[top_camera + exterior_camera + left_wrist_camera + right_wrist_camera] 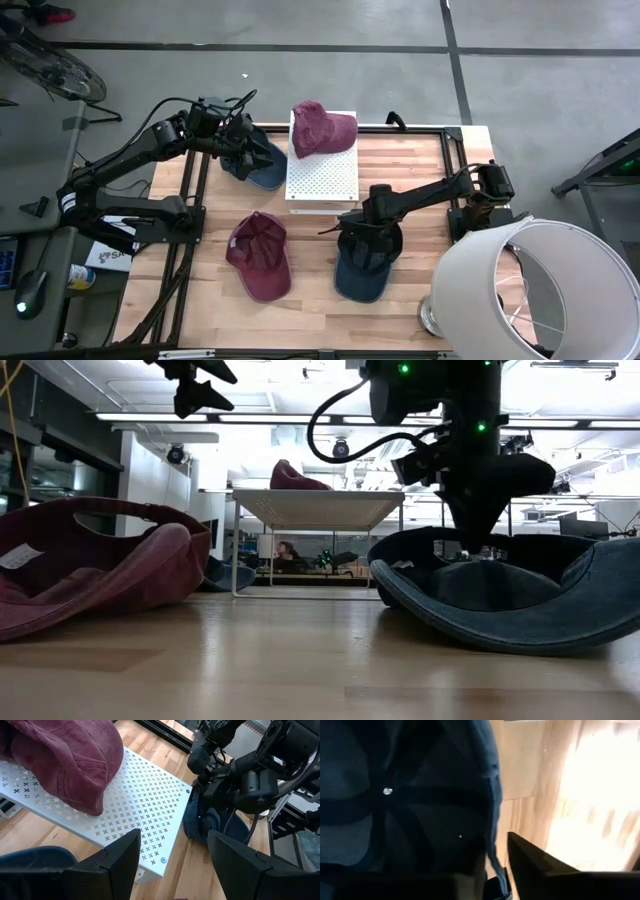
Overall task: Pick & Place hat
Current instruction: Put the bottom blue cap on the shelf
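A navy hat lies open side up on the wooden table, resting on its crown. My right gripper points down into its far part and is closing on its rim. A maroon hat rests on the white perforated stand. Another maroon hat lies open side up at the near left. A blue hat lies at the far left. Above it my left gripper hangs open, with nothing between its fingers. My right gripper has the navy hat's crown rim between its fingers, coming from above and pointing steeply down. One finger stands outside the rim. The other is lost in the dark inside of the crown. The hat still lies on the table, open side up.
A large white lampshade stands at the table's near right corner, close to the navy hat. The right arm's base sits at the right edge. Bare wood shows between the two upturned hats and along the near edge.
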Tool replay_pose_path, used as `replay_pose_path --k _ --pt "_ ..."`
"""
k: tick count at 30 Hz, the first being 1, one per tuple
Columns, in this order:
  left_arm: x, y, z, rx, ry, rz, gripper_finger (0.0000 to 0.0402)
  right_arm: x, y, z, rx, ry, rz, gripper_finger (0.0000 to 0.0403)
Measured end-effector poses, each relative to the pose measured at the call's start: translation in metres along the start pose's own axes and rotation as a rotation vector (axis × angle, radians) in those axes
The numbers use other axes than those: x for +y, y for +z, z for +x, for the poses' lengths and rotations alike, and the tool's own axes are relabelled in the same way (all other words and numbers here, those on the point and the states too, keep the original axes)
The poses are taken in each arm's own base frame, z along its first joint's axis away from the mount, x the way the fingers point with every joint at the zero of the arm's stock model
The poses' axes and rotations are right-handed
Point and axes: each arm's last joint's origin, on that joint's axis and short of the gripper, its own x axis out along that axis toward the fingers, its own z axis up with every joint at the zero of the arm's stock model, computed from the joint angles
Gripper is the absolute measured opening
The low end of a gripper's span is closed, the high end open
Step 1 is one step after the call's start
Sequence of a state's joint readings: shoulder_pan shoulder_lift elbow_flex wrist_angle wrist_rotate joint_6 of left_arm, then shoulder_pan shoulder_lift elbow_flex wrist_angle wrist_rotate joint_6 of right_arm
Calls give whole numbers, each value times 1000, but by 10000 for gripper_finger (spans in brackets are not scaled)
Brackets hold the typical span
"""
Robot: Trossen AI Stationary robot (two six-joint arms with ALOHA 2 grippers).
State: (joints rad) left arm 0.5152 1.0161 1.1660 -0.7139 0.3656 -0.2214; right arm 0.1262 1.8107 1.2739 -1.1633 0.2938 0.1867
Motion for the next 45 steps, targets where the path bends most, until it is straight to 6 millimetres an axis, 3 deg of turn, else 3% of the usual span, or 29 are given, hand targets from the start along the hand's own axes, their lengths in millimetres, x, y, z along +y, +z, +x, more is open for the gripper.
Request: replay_pose_path --k 4,10,14,22,32,45 --pt "0 0 0 0 0 0 231 0 0 0 10 46 35 11" --pt "0 0 0 0 0 0 231 0 -3 -1 56 64 161 5" --pt "0 0 0 0 0 0 231 -2 0 -15 42 59 200 3" --pt "0 0 0 0 -1 0 231 -17 14 -74 -78 75 233 2" --pt "0 0 0 3 -14 -1 231 -41 16 -156 -308 135 199 1" --pt "-1 0 0 4 -22 0 231 -55 2 -226 -593 129 116 0"
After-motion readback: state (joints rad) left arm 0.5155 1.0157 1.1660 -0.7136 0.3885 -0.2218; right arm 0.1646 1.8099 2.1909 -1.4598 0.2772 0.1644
